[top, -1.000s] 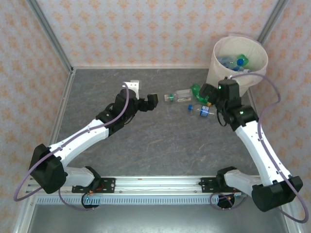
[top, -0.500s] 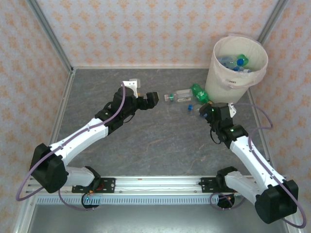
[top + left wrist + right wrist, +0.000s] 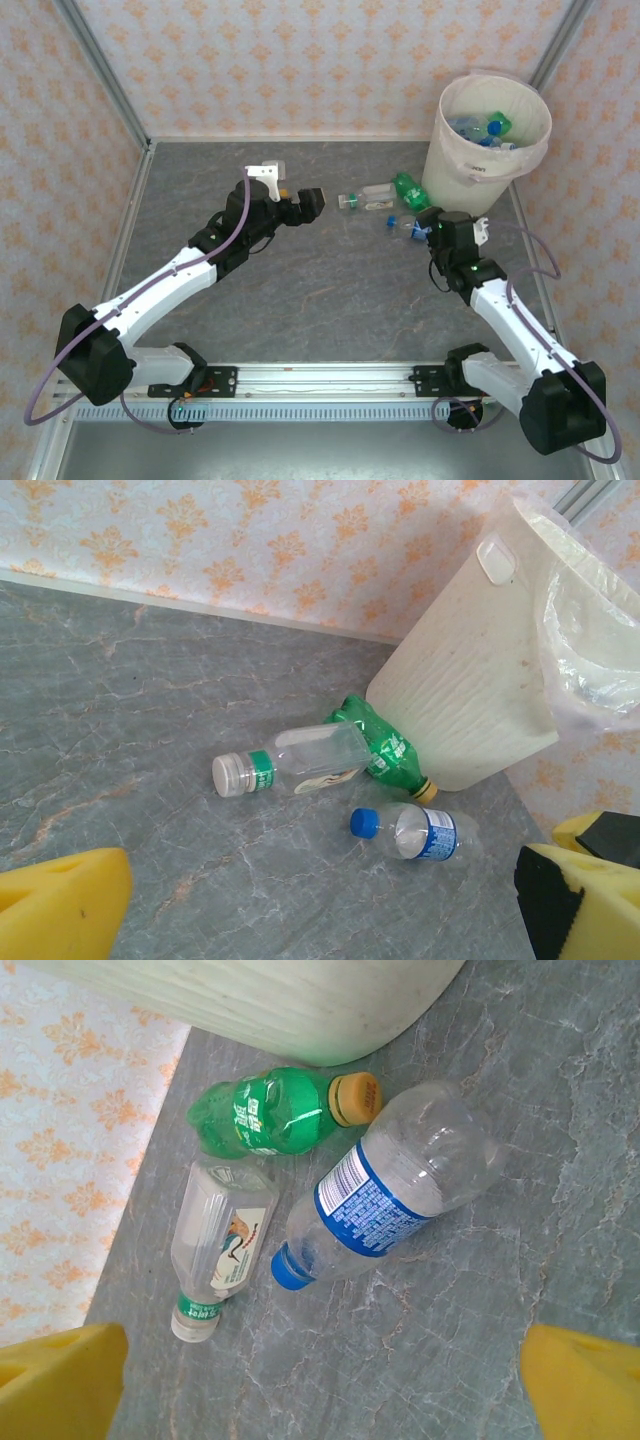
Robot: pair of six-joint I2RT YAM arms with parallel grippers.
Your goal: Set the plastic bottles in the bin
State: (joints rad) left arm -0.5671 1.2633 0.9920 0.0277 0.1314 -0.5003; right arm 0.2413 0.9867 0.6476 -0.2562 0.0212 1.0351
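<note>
Clear plastic bottle, blue cap and label | ahead of right gripper, centred, jaws released | I judge it light, crushable, slick; I'd grip mid-label | left gripper released too

Your left arm stretches forward and inward, and your left gripper stands wide apart, holding nothing. Your right arm reaches forward, and your right gripper points downward, fingers spread, empty.
</note>
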